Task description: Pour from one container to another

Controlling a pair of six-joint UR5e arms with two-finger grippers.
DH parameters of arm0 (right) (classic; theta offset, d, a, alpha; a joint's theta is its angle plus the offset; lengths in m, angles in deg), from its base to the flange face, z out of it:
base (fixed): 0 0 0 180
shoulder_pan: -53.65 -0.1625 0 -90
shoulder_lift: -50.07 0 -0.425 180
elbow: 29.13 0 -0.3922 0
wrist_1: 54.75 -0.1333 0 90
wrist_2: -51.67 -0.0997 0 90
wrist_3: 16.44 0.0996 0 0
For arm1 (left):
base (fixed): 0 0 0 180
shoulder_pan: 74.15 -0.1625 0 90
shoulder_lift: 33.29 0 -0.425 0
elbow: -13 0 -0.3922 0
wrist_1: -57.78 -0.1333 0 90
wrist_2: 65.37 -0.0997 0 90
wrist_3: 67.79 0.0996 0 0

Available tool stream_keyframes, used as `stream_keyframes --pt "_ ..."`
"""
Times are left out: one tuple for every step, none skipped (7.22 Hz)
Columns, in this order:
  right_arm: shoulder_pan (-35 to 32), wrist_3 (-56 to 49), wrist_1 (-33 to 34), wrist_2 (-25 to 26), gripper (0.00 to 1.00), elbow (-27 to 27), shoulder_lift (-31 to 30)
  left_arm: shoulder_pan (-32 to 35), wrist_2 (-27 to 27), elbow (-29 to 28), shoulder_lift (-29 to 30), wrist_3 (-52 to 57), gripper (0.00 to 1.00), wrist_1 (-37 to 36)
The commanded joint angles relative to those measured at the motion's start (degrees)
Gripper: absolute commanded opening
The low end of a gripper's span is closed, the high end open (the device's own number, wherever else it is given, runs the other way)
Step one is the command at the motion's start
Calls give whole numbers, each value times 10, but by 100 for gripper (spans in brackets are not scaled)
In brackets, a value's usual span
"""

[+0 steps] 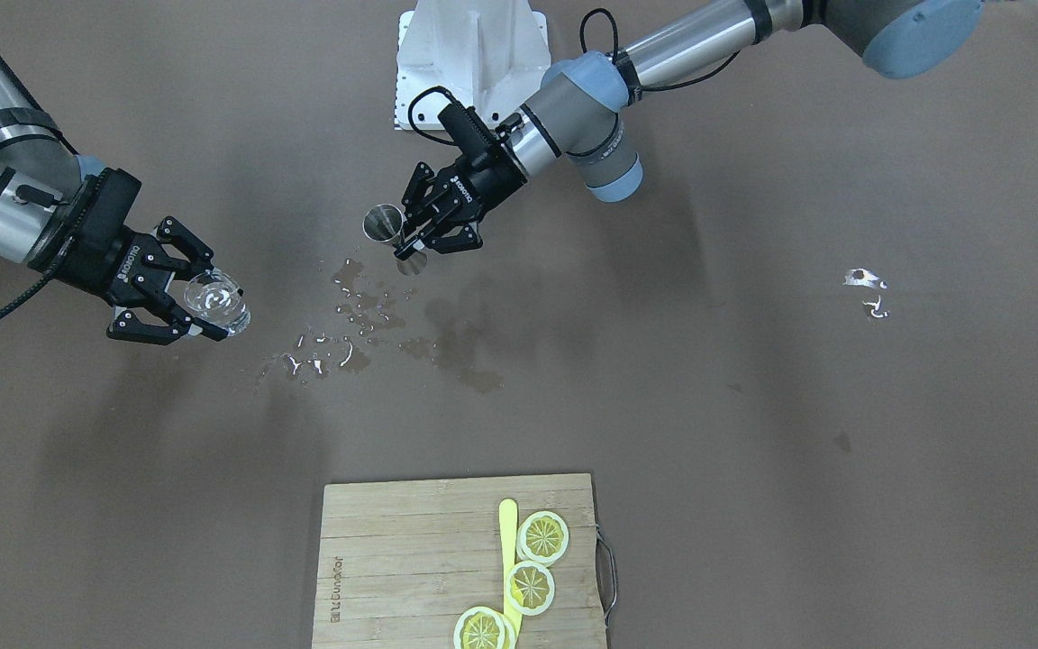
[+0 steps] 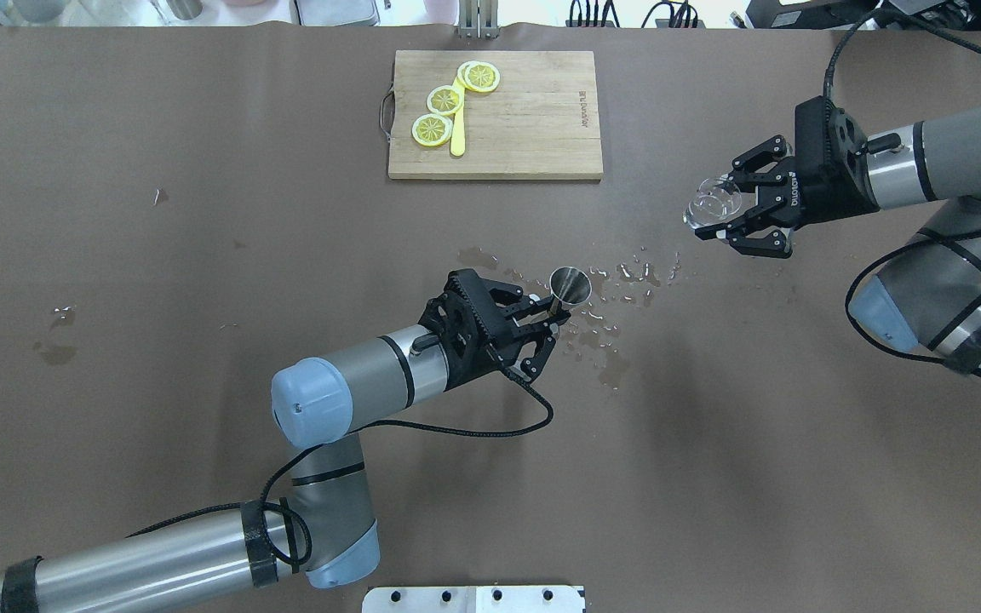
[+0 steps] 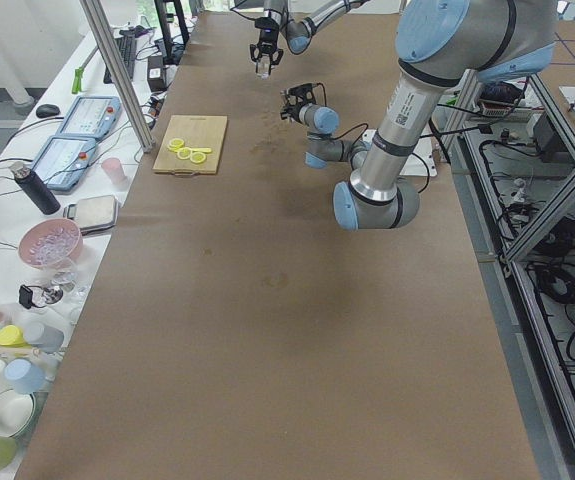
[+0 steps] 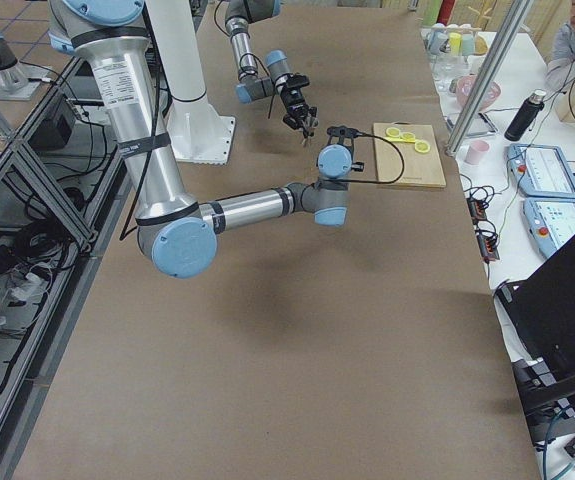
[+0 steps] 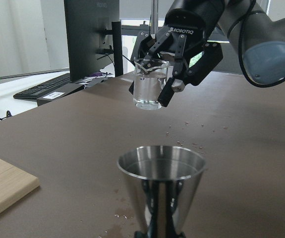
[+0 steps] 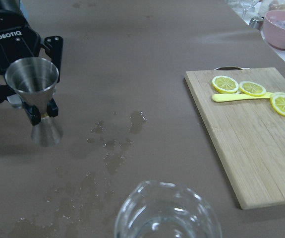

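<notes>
Left gripper (image 2: pixel 552 319), mid-frame, clamps the jigger (image 2: pixel 570 285). We see the right gripper (image 2: pixel 725 209), upper right, clamping the glass (image 2: pixel 710 207).

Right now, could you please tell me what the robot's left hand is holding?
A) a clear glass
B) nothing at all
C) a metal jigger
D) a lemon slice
C: the left hand is closed on the narrow waist of the metal jigger, while the clear glass sits in the right hand.
</notes>
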Motion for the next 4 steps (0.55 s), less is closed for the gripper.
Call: stream_keyframes --pt "16 -32 121 12 0 -75 2 3 -1 0 -5 1 0 4" --pt "19 -54 157 19 0 -96 1 2 -1 2 -8 1 0 5" --pt "22 -59 194 19 0 -119 1 2 -1 2 -8 1 0 6" --pt "28 -68 209 23 0 -124 1 1 -1 2 -8 1 0 14"
